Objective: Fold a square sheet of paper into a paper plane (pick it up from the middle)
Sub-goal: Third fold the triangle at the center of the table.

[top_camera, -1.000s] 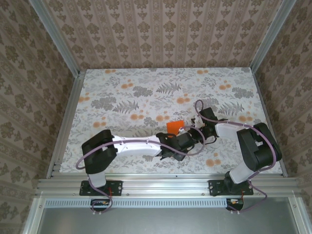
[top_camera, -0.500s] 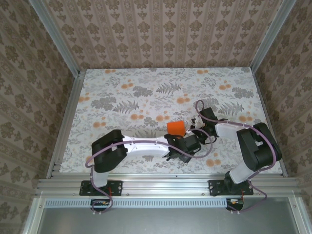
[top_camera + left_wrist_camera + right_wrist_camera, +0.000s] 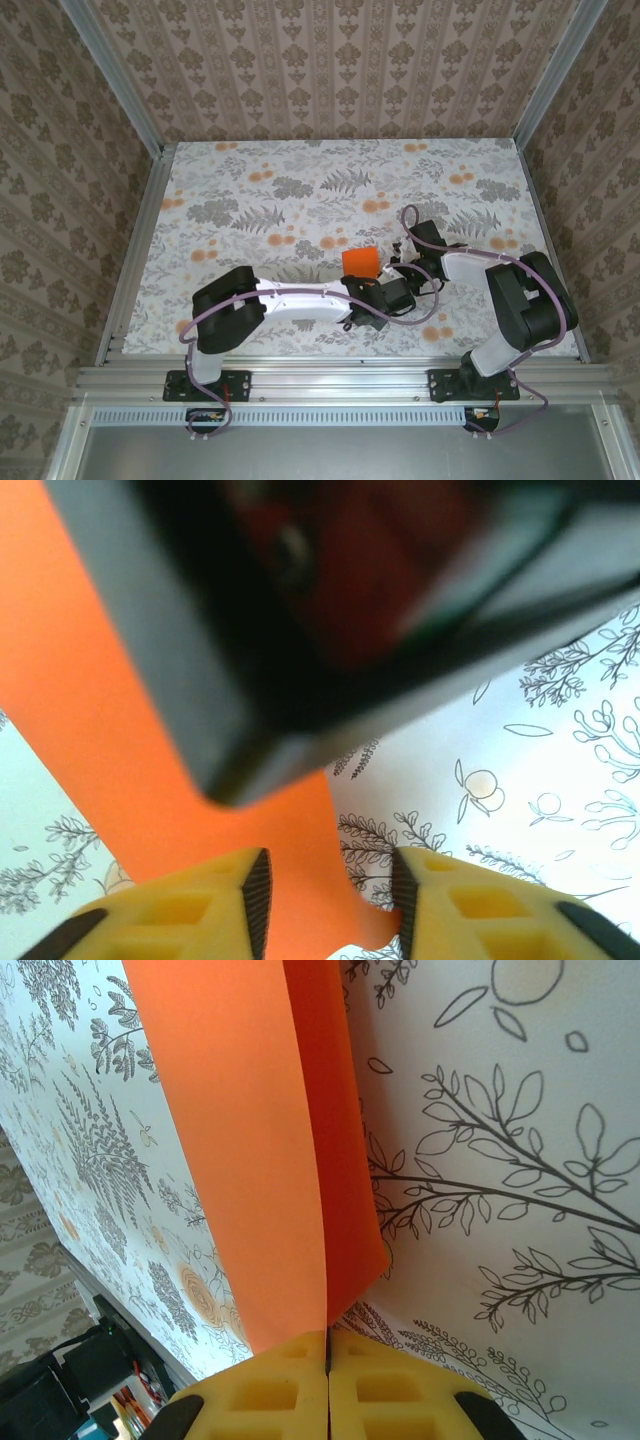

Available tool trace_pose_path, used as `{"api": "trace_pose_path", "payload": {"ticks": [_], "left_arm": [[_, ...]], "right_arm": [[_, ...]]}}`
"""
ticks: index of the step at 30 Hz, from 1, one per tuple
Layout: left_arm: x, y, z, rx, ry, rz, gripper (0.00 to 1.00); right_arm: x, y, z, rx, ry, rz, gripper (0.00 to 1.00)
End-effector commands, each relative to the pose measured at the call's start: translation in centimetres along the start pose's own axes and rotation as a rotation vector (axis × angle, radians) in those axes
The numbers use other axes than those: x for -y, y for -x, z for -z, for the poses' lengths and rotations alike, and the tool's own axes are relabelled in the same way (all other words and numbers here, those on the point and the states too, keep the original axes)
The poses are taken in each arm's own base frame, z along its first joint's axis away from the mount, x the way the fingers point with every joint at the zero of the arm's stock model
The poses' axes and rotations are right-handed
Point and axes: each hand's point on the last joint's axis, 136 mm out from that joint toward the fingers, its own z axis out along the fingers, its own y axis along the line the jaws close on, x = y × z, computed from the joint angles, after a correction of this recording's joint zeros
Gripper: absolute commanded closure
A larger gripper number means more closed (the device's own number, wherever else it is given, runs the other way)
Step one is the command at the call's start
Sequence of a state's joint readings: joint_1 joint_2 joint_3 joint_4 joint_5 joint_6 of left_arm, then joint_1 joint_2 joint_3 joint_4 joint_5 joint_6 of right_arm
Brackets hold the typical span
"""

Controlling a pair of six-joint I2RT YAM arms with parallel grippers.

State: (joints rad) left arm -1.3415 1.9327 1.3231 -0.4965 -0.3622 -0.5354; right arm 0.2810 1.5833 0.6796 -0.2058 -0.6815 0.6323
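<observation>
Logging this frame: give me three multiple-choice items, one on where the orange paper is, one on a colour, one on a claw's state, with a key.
1. Where on the table is the orange paper?
A. far left corner
B. around the middle
C. hard against the right edge

2. What colour are the pads of the right claw?
A. yellow
B. blue
C. white

3. How does the left claw stand?
A. shut with nothing between
B. clamped on a pen
C. jaws apart, orange paper passing between them

Key:
1 B, the top view shows the paper mid-table at the arms' tips.
2 A, the right wrist view shows yellow pads, pressed together on the paper's edge.
3 C, the left wrist view shows a clear gap with orange in it.
</observation>
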Motion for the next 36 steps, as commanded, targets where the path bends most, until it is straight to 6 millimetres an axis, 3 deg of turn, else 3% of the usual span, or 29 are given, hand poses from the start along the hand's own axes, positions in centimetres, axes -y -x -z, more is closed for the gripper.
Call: {"api": "trace_pose_path", "payload": {"ticks": [1, 10, 17, 21, 24, 26, 29, 36], "left_arm": [[-1.0, -0.8, 0.7, -0.009, 0.028, -0.01, 0.7], [-1.4, -0.9, 1.4, -0.003, 0.018, -0.007, 0.99], [-1.3, -1.0, 1.5, 0.013, -0.075, 0.033, 1.0], [-1.0, -1.3, 1.5, 0.014, -0.153, 0.059, 1.0], [-1.0, -1.6, 1.4, 0.001, -0.177, 0.068, 1.0], [-1.0, -1.5, 1.4, -0.003, -0.192, 0.071, 1.0], [-1.1, -1.4, 1.3, -0.008, -0.21, 0.078, 1.0], [-1.4, -1.4, 1.2, -0.023, -0.238, 0.096, 1.0]], "right_arm": [[-0.6, 0.6, 0.2, 0.002, 0.014, 0.0, 0.92], [-0.7, 0.6, 0.4, 0.007, 0.011, 0.008, 0.87], [-0.4, 1.4, 2.4, 0.077, -0.035, 0.044, 0.69], [-0.4, 2.6, 4.4, 0.146, -0.046, 0.066, 0.66], [-1.3, 3.1, 5.0, 0.148, -0.044, 0.115, 0.69], [-2.1, 3.4, 4.8, 0.133, -0.008, 0.127, 0.77], [-3.0, 3.6, 3.8, 0.096, 0.022, 0.144, 0.85], [-2.7, 4.5, 0.8, 0.017, -0.027, 0.18, 0.9]]}}
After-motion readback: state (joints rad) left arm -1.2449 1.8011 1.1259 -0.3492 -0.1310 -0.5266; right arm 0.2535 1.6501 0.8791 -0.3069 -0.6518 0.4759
